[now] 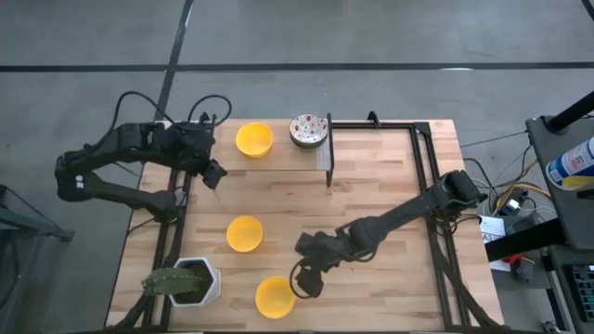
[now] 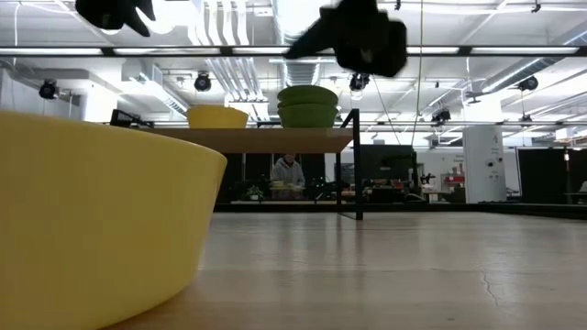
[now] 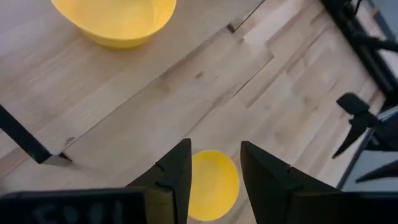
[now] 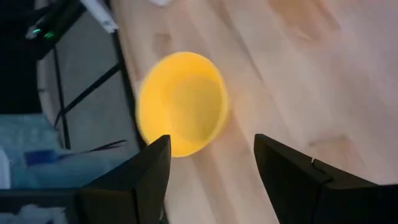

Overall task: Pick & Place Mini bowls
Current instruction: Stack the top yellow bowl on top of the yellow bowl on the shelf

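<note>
In the low view, the near yellow bowl (image 2: 92, 220) is cut off by the left and bottom edges. Both arms show there only as dark blurs at the top edge. The speckled bowls' (image 1: 308, 129) count is unclear.

Count, high view:
- Plain bright yellow round mini bowls: three. One upper centre (image 1: 253, 140), one left of centre (image 1: 244, 234), one at lower centre (image 1: 275, 296).
- White round mini bowls with red and dark speckles inside: one stack, upper centre (image 1: 309, 130); number in the stack cannot be told.
- White hexagonal pot with green cactus: one, lower left (image 1: 190, 281).
- Dark robot arms: two.
</note>
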`<action>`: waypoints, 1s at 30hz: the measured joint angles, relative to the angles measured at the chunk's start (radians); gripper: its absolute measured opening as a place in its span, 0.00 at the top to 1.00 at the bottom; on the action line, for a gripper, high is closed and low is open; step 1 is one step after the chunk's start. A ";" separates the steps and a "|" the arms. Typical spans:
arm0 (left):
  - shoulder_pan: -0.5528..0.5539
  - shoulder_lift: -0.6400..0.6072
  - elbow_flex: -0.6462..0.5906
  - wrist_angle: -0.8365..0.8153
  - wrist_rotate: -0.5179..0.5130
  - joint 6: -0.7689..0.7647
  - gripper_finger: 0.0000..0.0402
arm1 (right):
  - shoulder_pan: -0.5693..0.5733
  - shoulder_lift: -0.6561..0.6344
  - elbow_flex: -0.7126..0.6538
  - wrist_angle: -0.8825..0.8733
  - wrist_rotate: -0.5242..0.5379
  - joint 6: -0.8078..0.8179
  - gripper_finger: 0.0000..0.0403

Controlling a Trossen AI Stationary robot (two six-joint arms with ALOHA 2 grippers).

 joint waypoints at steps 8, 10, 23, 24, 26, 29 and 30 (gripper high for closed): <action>-0.030 -0.011 -0.087 0.111 0.068 0.051 0.68 | 0.023 -0.001 -0.064 0.008 0.025 0.144 0.44; -0.058 -0.010 -0.114 0.146 0.118 0.078 0.68 | 0.028 -0.001 -0.075 0.008 0.024 0.159 0.44; -0.241 0.048 -0.375 0.288 0.151 0.227 0.68 | 0.035 -0.001 -0.097 0.000 0.032 0.176 0.44; -0.246 0.055 -0.397 0.297 0.151 0.231 0.68 | 0.035 -0.001 -0.097 0.000 0.032 0.176 0.44; -0.250 0.069 -0.435 0.322 0.151 0.220 0.68 | 0.036 -0.001 -0.097 -0.001 0.032 0.175 0.44; -0.250 0.092 -0.481 0.345 0.120 0.224 0.68 | 0.039 -0.001 -0.097 -0.002 0.031 0.166 0.44; -0.249 0.101 -0.495 0.354 0.101 0.224 0.68 | 0.039 -0.001 -0.097 -0.003 0.027 0.158 0.44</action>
